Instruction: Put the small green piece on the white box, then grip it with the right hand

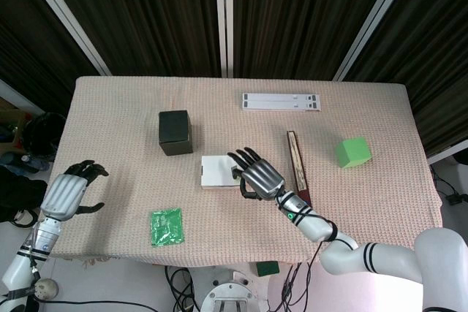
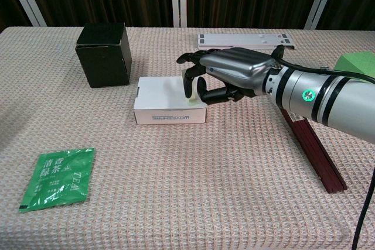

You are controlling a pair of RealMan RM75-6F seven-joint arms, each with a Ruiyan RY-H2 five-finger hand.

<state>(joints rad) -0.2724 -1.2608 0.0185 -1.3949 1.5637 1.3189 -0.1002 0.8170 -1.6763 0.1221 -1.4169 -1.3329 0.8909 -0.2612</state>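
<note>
As our right hand (image 2: 225,77) curls over the box (image 2: 164,100) at frame centre, we cannot tell whether it grips the piece, which might slip off.

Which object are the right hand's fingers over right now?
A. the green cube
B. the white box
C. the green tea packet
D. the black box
B: the right hand has its fingers curled over the right end of the white box, far from the others.
</note>
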